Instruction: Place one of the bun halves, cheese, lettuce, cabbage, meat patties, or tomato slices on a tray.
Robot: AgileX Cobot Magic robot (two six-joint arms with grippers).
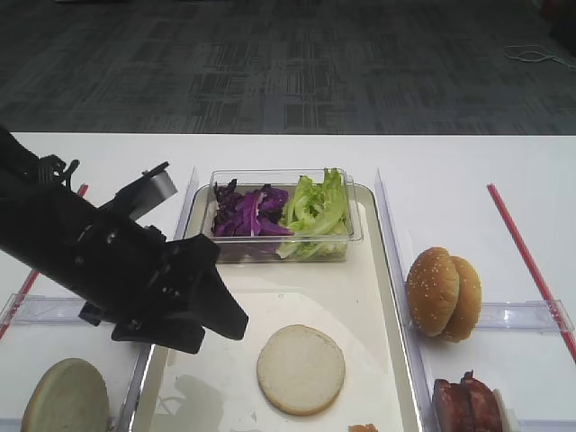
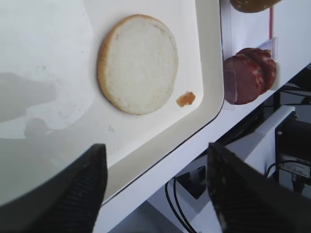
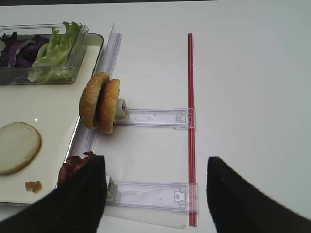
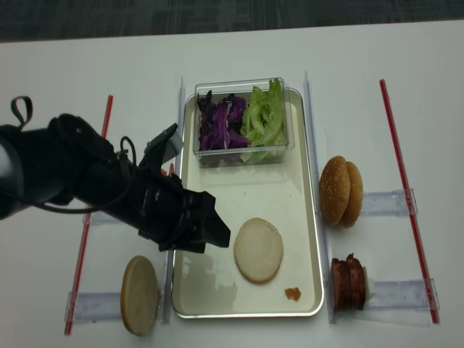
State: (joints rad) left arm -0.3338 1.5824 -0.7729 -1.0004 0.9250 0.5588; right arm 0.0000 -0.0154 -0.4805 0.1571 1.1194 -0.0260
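Observation:
One of the bun halves lies flat on the silver tray. My left gripper hovers just left of it over the tray's near-left part, open and empty. Another of the bun halves stands left of the tray. Cabbage and lettuce fill a clear box at the tray's far end. Meat patties stand right of the tray. My right gripper is open, held high and well back from them. Cheese and tomato slices are out of view.
Two sesame buns stand on edge in a clear holder right of the tray. Red strips and clear rails lie on the white table. A small orange crumb sits on the tray.

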